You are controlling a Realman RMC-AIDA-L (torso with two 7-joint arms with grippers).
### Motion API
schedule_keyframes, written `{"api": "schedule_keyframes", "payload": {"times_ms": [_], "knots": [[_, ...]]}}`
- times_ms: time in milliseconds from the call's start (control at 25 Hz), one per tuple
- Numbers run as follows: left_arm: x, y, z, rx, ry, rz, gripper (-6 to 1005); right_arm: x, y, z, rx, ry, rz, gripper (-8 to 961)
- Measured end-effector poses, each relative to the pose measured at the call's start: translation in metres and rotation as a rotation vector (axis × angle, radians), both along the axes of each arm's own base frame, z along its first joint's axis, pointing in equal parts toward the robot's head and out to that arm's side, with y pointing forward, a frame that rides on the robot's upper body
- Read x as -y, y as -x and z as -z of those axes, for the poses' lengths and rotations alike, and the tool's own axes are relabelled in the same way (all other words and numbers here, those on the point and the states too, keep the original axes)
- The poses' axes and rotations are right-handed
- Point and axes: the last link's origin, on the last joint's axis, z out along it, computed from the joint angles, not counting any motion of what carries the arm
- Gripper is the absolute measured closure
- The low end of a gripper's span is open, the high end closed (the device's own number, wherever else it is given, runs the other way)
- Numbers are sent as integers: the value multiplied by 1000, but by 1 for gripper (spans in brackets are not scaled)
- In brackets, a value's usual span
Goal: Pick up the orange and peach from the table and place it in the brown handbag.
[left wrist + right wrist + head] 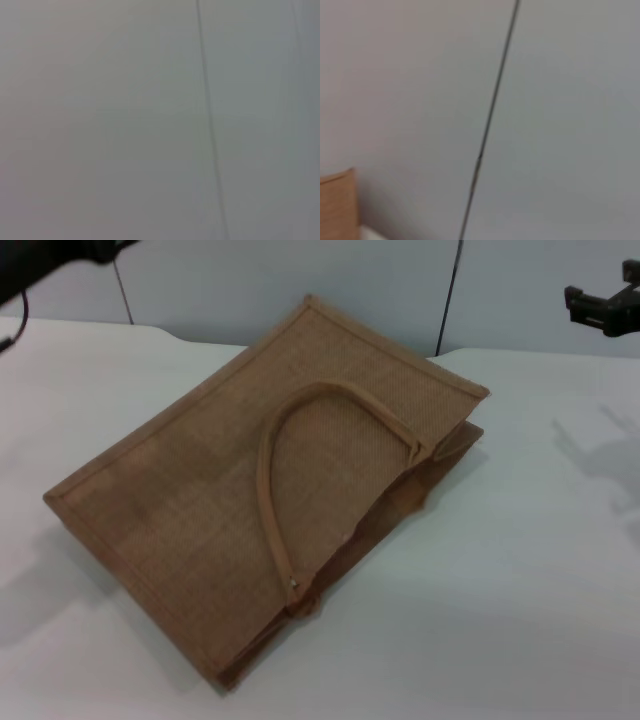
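Observation:
The brown handbag (270, 490) lies flat on the white table (540, 620), its mouth toward the right, one looped handle (275, 480) lying across its top. A corner of it shows in the right wrist view (337, 205). The orange and the peach are out of view. My right gripper (600, 305) is raised at the far right, above the table and apart from the bag. My left arm (50, 260) is only a dark shape at the far left top corner; its gripper is out of view.
A grey panelled wall (300, 280) with dark seams stands behind the table; both wrist views show mostly this wall (150, 120). Bare table lies to the right of and in front of the bag.

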Motion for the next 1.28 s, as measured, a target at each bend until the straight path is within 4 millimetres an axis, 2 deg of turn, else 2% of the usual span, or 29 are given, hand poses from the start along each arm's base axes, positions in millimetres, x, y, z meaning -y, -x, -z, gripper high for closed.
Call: {"api": "schedule_keyframes", "payload": {"times_ms": [120, 280, 600, 800, 1040, 1280], "knots": [[-1, 21, 25, 1, -81, -32, 135, -2, -8, 15, 31, -79, -33, 194], [-7, 36, 56, -20, -149, -93, 136, -1, -13, 37, 105, -214, -78, 194], [-14, 42, 96, -83, -251, -184, 136, 12, -10, 65, 89, -434, -162, 194], [-17, 43, 109, -75, -262, -253, 136, 8, -12, 73, 28, -461, -179, 194], [-17, 43, 113, -73, -253, -268, 136, -6, -23, 74, -73, -437, -115, 194], [-17, 45, 115, -73, -246, -282, 136, -8, -29, 73, -68, -439, -100, 194]]}}
